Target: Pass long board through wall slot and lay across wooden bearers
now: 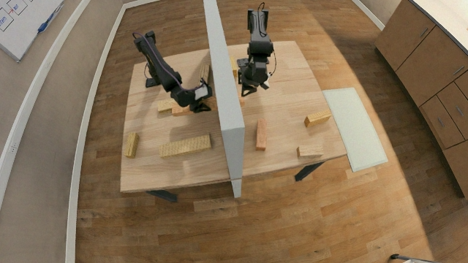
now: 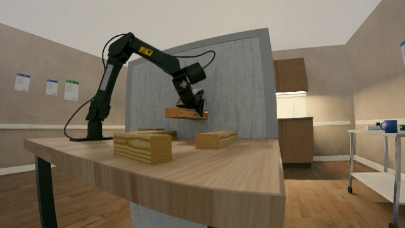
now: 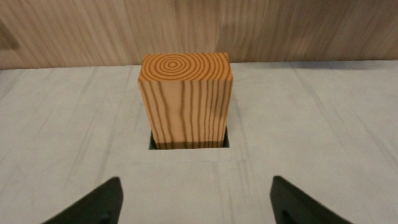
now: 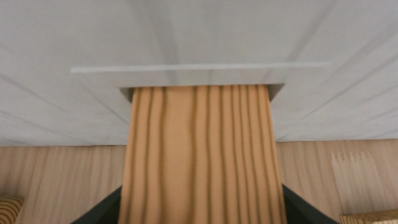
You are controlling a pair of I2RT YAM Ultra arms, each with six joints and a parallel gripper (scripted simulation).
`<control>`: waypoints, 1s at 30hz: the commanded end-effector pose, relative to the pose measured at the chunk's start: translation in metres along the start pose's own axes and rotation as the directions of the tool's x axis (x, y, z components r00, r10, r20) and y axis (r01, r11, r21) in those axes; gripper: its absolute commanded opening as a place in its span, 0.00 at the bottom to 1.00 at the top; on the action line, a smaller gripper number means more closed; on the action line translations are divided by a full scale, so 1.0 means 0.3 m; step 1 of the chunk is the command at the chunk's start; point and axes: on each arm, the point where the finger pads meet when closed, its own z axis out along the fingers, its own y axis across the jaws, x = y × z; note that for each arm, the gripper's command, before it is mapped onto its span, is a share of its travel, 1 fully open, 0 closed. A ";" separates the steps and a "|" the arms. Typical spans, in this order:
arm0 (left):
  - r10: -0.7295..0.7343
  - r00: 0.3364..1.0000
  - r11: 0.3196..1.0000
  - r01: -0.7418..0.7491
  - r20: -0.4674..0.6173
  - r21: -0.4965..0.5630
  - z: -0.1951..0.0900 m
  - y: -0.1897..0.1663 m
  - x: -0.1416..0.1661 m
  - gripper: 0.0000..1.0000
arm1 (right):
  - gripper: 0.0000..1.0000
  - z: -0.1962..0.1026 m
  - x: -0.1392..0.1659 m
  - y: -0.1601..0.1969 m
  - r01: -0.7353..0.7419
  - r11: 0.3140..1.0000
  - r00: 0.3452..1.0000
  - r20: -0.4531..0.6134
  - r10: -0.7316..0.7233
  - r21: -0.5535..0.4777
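The long orange-brown board (image 1: 180,109) (image 2: 177,113) (image 3: 187,110) (image 4: 202,140) runs through the slot in the grey panel wall (image 1: 233,153) (image 2: 234,79) (image 3: 325,125) (image 4: 200,35), above the table. My right gripper (image 1: 201,108) (image 4: 201,186) is shut on the board on the wall's left side in the top view. My left gripper (image 1: 246,91) (image 3: 196,185) is open on the other side, clear of the short protruding board end. On the right arm's side, a long yellow block (image 1: 184,146) (image 2: 216,140), apparently a bearer, and another long block (image 1: 205,74) lie on the table; the second is partly hidden.
On the right arm's side, shorter yellow blocks (image 1: 131,145) (image 1: 165,106) lie on the table. On the left arm's side lie a reddish block (image 1: 261,135), a yellow block (image 1: 317,118), a pale block (image 1: 311,151) and a yellow block (image 1: 233,67) close to the wall.
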 end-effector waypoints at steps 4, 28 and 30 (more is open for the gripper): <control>0.004 1.000 1.000 -0.004 -0.007 -0.015 -0.081 0.016 0.007 0.78 | 0.00 -0.037 -0.085 -0.025 0.043 0.999 0.997 0.061 -0.044 0.029; 0.357 0.926 0.890 -0.378 0.125 0.254 -0.143 -0.119 -0.043 0.78 | 0.00 -0.037 -0.085 -0.025 0.043 0.999 0.997 0.061 -0.044 0.029; 0.350 0.930 0.899 -0.367 0.110 0.239 -0.126 -0.099 -0.043 0.78 | 0.00 -0.037 -0.085 -0.025 0.043 0.999 0.997 0.061 -0.044 0.029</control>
